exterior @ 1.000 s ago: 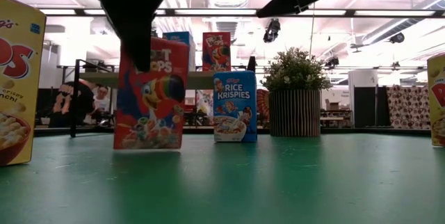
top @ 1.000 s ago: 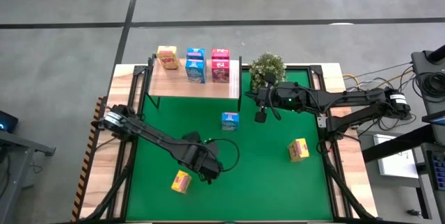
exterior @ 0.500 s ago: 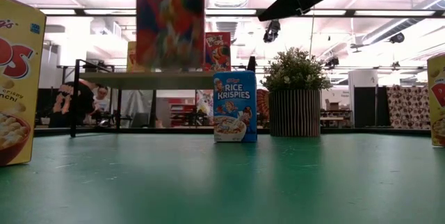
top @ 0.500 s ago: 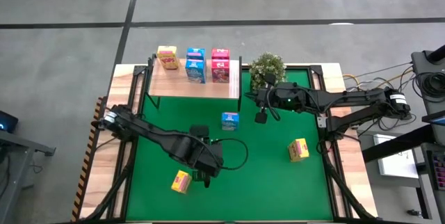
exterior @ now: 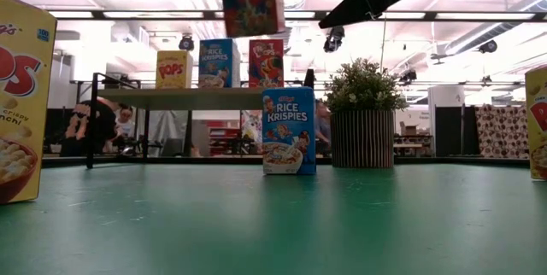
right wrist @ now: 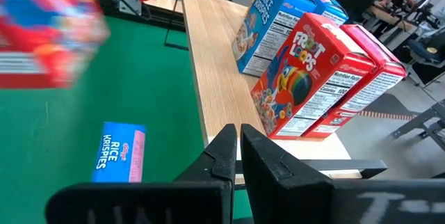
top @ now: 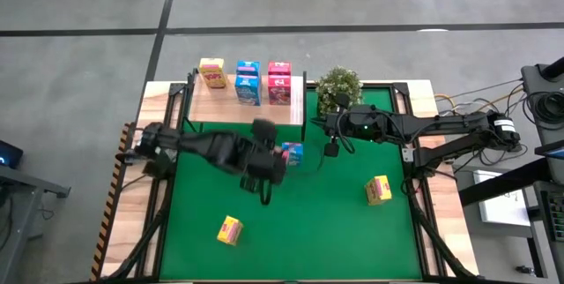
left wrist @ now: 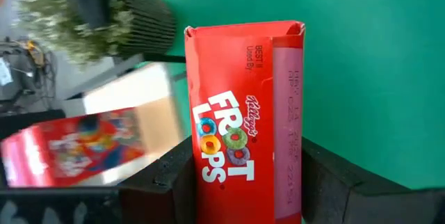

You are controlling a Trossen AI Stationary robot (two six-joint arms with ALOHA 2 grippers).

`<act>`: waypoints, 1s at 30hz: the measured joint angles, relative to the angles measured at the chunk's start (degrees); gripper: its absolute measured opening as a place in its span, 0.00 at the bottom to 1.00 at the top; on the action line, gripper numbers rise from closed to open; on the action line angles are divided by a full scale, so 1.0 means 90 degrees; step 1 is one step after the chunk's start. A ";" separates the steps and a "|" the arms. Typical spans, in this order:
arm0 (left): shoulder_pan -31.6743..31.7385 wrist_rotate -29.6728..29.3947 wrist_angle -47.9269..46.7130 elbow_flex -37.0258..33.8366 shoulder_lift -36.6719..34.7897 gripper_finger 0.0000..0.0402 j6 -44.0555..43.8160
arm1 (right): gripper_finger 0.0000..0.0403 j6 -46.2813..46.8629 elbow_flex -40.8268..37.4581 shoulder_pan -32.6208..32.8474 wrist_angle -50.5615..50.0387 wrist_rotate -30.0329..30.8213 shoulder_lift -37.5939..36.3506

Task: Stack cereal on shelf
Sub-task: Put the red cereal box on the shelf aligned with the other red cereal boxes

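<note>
My left gripper [top: 264, 176] hangs high over the green mat in front of the shelf [top: 247, 100], shut on a pink-red Froot Loops cereal box [exterior: 249, 0]. The light-wood shelf carries a yellow box [top: 211, 72], blue boxes [top: 248, 83] and pink-red boxes [top: 278, 81], all standing upright. A blue Rice Krispies box [exterior: 289, 130] stands upright on the mat. Two yellow boxes [top: 230, 230] [top: 378, 190] sit on the mat nearer me. My right gripper [right wrist: 238, 140] is shut and empty, hovering off the shelf's right end beside the plant. My left gripper pinches the Froot Loops box [left wrist: 243, 126] between its two fingers, one finger [left wrist: 174, 179] on each of two opposite faces. The wrist view looks along the box toward its far end [left wrist: 243, 30]. The box is lifted clear, high above the mat, roughly upright in the low view.
A small potted plant [top: 338, 88] stands at the shelf's right end, close to my right arm. The shelf's black legs [exterior: 90, 130] rise from the mat's far part. The shelf board has bare wood in front of the boxes. People and room clutter show beyond the table.
My left gripper has lifted the Froot Loops box from standing on the mat to well above shelf height, then carried it toward the far edge and the shelf. The box stays upright. The yellow box near it has stayed put.
</note>
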 joint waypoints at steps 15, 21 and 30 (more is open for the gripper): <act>0.2963 0.2029 0.0595 0.0326 0.0018 0.43 0.1811 | 0.03 -0.0007 0.0000 0.0000 -0.0146 0.0002 0.0000; 0.3654 0.3156 0.0662 0.0305 0.0036 0.43 0.1872 | 0.03 -0.0028 0.0000 0.0000 -0.0147 0.0002 0.0000; 0.3816 0.3181 0.0689 0.0272 0.0140 0.43 0.2007 | 0.03 -0.0085 0.0000 0.0000 -0.0134 0.0002 0.0000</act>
